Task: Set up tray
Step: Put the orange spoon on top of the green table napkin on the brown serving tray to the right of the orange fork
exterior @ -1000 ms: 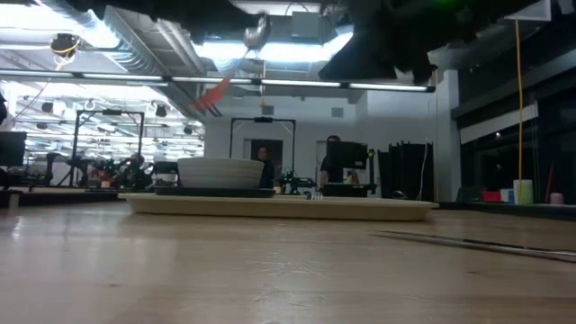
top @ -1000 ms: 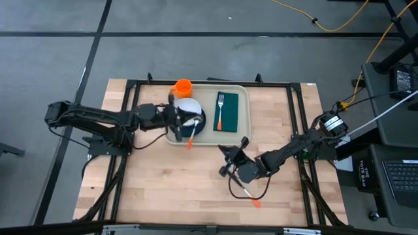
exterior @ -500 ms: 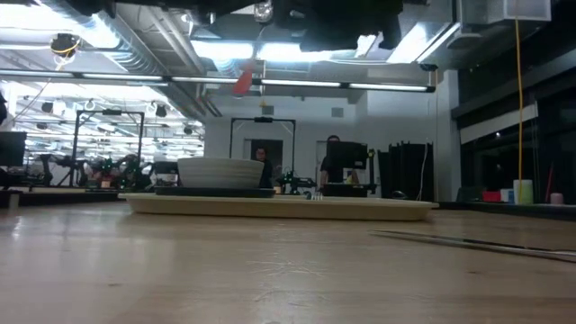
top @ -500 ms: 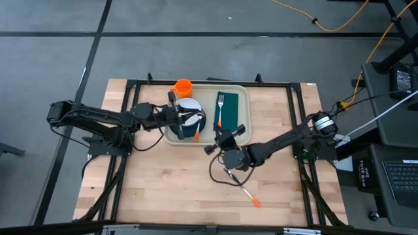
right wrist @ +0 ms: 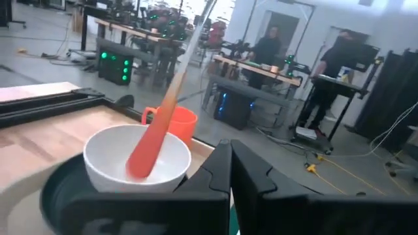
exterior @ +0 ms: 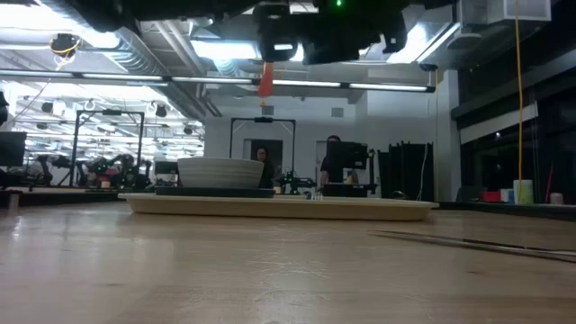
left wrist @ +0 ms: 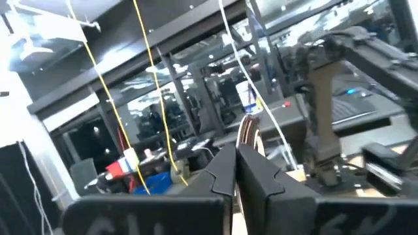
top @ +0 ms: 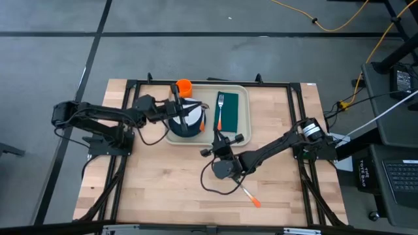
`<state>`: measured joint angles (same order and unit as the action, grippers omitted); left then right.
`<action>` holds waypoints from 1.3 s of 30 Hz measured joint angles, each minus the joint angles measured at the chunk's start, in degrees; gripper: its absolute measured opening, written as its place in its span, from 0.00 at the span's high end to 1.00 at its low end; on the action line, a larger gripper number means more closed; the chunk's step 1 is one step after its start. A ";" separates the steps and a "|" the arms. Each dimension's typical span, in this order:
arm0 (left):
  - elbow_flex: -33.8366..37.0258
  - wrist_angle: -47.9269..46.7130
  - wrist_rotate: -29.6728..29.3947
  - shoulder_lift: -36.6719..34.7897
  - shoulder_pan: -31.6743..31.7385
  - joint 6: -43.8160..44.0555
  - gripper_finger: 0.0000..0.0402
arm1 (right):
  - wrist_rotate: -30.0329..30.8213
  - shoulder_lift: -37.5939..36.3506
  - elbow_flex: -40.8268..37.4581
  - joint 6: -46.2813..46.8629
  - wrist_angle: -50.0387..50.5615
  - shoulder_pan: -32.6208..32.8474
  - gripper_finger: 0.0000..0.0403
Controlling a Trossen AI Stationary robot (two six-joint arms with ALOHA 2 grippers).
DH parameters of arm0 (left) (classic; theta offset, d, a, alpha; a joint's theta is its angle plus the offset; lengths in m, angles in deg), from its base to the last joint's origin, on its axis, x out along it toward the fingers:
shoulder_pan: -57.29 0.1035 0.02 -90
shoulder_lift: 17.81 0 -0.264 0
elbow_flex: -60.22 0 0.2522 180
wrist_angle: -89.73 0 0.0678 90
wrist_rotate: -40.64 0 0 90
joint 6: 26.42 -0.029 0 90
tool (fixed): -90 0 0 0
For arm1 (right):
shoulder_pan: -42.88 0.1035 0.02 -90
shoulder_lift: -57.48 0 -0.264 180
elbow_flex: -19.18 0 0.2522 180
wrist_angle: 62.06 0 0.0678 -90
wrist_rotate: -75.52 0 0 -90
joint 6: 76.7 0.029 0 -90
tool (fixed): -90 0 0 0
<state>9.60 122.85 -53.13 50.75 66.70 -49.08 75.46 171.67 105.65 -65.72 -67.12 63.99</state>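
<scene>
Pinching an orange-handled utensil [right wrist: 151, 143], the left gripper's [top: 176, 110] jaws hold it high above the tray; the right gripper's [top: 219, 138] jaws are closed, empty.

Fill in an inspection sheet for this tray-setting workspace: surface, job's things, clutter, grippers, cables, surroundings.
Surface: wooden table.
Job's things: tray carries a white bowl on a dark plate, and a fork on a green napkin.
Clutter: orange cup at the tray's far corner; loose utensil on the table.
Grippers: left gripper above the bowl, shut, apparently holding the hanging utensil. Right gripper by the tray's near edge, shut, empty.
Cables: yellow cable on the floor.
Surroundings: people at benches.
</scene>
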 joint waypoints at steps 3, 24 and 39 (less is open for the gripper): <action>0.00 0.09 4.11 0.01 2.64 1.24 0.99 | 0.14 -0.09 0.02 2.08 0.63 -0.94 0.99; 0.00 0.13 12.51 0.00 5.72 -0.63 0.99 | -10.57 -0.66 0.00 -9.40 -14.47 -5.57 0.77; 0.00 1.56 12.26 -0.04 5.74 -0.80 0.99 | -23.34 -0.73 -0.02 -12.77 -20.90 -9.38 0.62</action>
<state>9.60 124.40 -40.87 50.70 72.44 -49.88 52.12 170.95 105.63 -78.50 -88.02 54.61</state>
